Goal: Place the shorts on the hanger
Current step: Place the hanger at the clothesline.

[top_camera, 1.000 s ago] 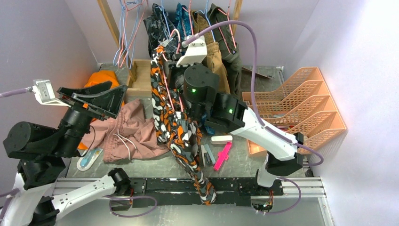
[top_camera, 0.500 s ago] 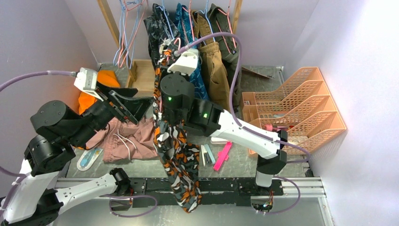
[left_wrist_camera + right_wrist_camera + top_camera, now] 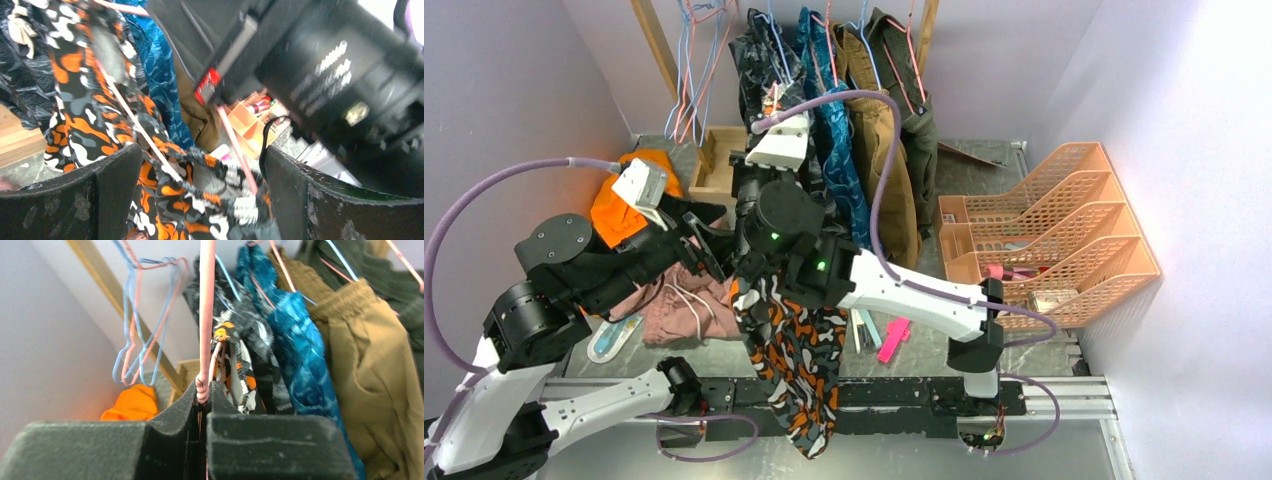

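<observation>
**Finding 1.** The right gripper [image 3: 204,390] is clenched on the neck of the hanger [image 3: 206,315]. The pink wire rises straight out of its shut fingers towards the rack of hung garments [image 3: 874,130].

**Finding 2.** The shorts [image 3: 789,370] are carried on the hanger beneath the right wrist. They hang in one long fall, and in the overhead view the lower end passes the near edge of the table [image 3: 924,345]. We judge their long axis to run roughly top to bottom, along the line of the held wire.

**Finding 3.** The left gripper [image 3: 200,155] is released, with its jaws standing wide apart. From its own camera the camouflage cloth lies directly ahead and fills the gap between the two fingers. Two pink runs of the hanger cross the same gap on a slant. We cannot tell whether either finger touches the fabric (the view is blurred at close range).

**Assessment.** The left arm is the nearer free arm, since the right is occupied holding the hanger up. The coming move turns on what lies on the left gripper's closing line. The cloth is straight ahead, but wire crosses it. In our judgement a closure here risks pinching wire together with cloth, unless the jaws are set across the fabric and clear of both pink runs.
</observation>
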